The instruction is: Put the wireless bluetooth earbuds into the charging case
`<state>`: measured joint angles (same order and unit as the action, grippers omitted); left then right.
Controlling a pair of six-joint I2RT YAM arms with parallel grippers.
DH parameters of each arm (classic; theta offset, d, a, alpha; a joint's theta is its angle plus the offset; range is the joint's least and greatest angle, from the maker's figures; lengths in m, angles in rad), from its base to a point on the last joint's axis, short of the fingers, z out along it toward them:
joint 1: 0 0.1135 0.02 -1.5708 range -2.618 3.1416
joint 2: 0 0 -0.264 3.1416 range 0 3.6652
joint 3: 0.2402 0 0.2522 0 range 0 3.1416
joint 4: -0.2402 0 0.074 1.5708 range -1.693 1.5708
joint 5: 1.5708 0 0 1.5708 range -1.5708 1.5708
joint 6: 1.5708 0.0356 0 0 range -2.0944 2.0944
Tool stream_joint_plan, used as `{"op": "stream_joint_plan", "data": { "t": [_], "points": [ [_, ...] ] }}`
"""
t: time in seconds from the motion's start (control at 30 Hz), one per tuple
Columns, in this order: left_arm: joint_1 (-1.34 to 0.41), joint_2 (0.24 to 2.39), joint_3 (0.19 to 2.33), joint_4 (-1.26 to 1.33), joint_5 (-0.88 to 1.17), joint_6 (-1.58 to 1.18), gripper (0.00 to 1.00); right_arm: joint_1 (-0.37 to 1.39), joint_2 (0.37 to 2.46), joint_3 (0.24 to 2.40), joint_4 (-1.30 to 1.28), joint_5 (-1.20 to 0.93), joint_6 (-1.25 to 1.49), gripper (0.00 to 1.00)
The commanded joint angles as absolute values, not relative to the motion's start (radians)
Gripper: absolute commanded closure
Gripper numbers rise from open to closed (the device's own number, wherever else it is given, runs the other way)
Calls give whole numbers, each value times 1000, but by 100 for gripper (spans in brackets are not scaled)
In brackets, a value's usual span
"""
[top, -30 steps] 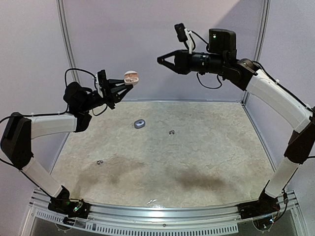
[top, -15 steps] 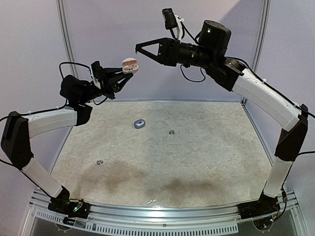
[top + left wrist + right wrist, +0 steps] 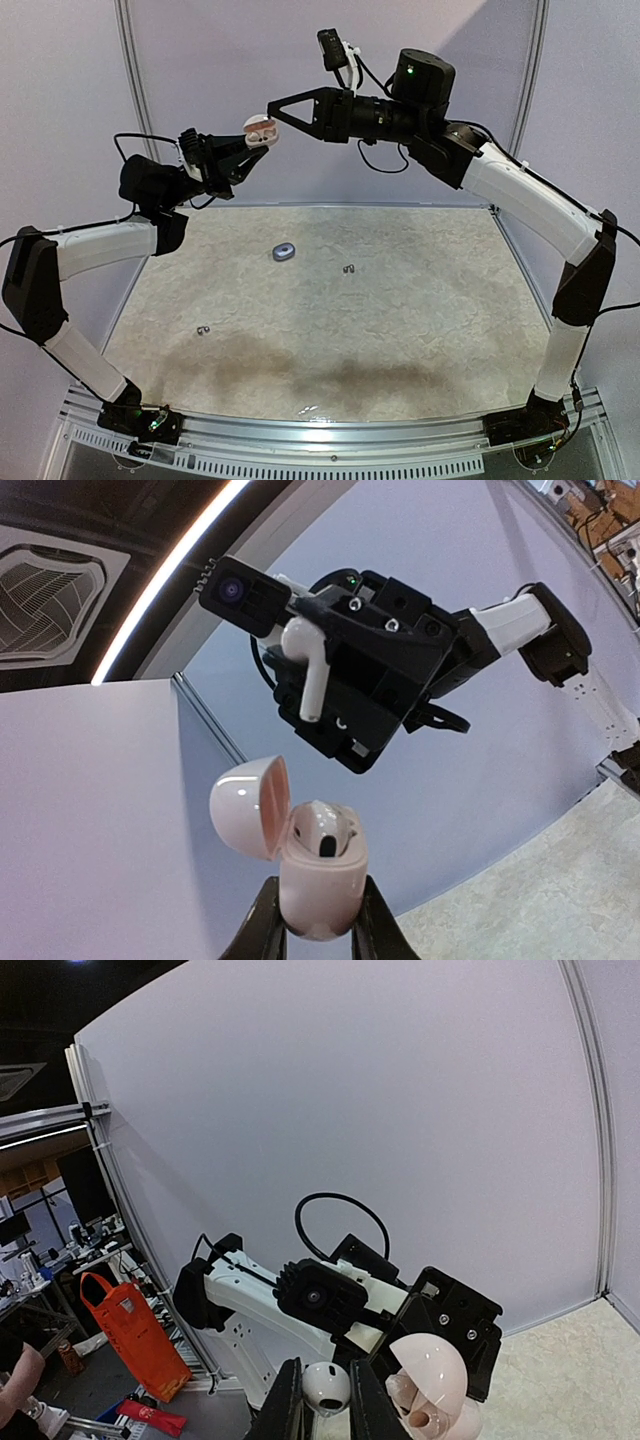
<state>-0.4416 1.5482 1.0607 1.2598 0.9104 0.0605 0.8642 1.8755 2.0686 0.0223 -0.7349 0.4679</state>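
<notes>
High above the table, my left gripper [image 3: 318, 920] is shut on a pinkish-white charging case [image 3: 320, 880]. Its lid [image 3: 250, 805] hangs open to the left, and one whitish earbud [image 3: 322, 830] sits inside. My right gripper [image 3: 326, 1400] is shut on a second whitish earbud [image 3: 326, 1388], which shows in the left wrist view [image 3: 305, 670] just above the open case and apart from it. From above, the right gripper [image 3: 272, 105] points left at the case [image 3: 259, 131]. Two dark grey earbuds [image 3: 349, 268] [image 3: 203, 330] lie on the table.
A small grey case [image 3: 284, 252] lies shut on the stone-patterned table [image 3: 420, 330], left of centre. White walls and metal frame posts [image 3: 133, 70] close in the back and sides. Both arms are raised well above the table.
My right gripper has swung left with the white earbud, closing in above the open case. My left gripper has lifted the case slightly up and left.
</notes>
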Motion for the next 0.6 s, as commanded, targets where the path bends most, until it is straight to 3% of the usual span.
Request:
{"op": "stream_joint_plan", "data": {
  "t": [0.0, 0.57],
  "points": [
    [-461, 1555, 1063, 1282, 901, 93, 100, 871, 1885, 2055, 2, -719, 474, 100],
    [-469, 1558, 1063, 1263, 870, 110, 100, 874, 1897, 2031, -61, -681, 430, 100]
  ]
}}
